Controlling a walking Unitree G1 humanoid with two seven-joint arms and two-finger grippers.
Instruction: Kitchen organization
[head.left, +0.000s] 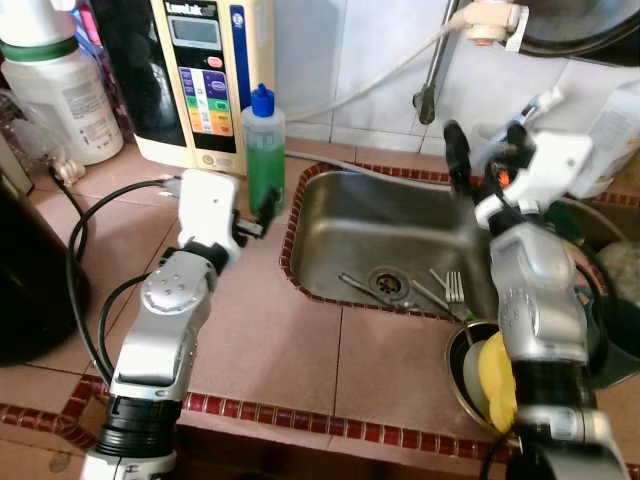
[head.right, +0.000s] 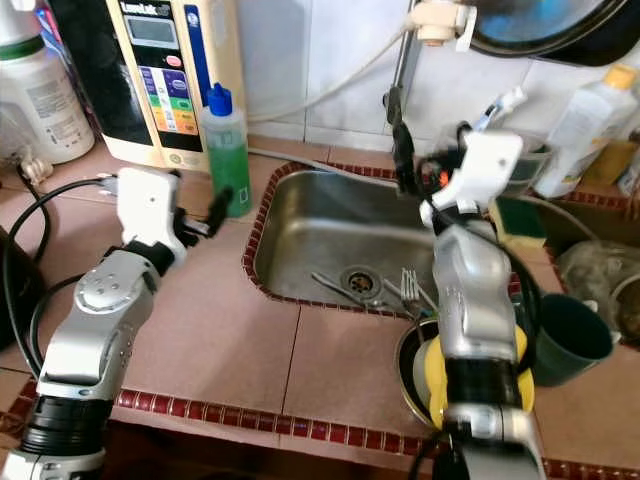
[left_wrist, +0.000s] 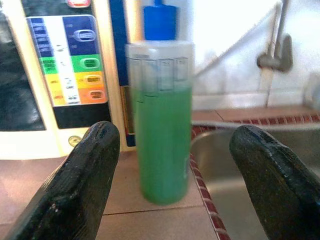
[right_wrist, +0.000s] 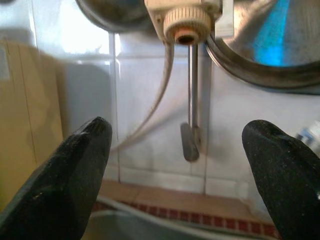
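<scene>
A clear bottle of green liquid with a blue cap (head.left: 265, 150) stands upright on the tiled counter at the left rim of the steel sink (head.left: 300, 205). My left gripper (head.left: 258, 212) is above the counter just in front of the bottle, open, its fingers (left_wrist: 95, 165) either side of the bottle (left_wrist: 162, 125) but short of it. Forks and other cutlery (head.left: 448, 290) lie on the sink floor near the drain (head.left: 385, 283). My right gripper (head.left: 482, 155) is raised over the sink's right side, open and holding nothing, facing the wall tap (right_wrist: 191, 100).
A cream water purifier (head.left: 205, 75) stands behind the bottle, with a white jug (head.left: 55, 85) to its left. A black cable (head.left: 80, 260) loops over the counter by a dark appliance (head.left: 25, 290). A bowl with a yellow sponge (head.left: 495, 378) and a green mug (head.right: 565, 340) sit right of the sink.
</scene>
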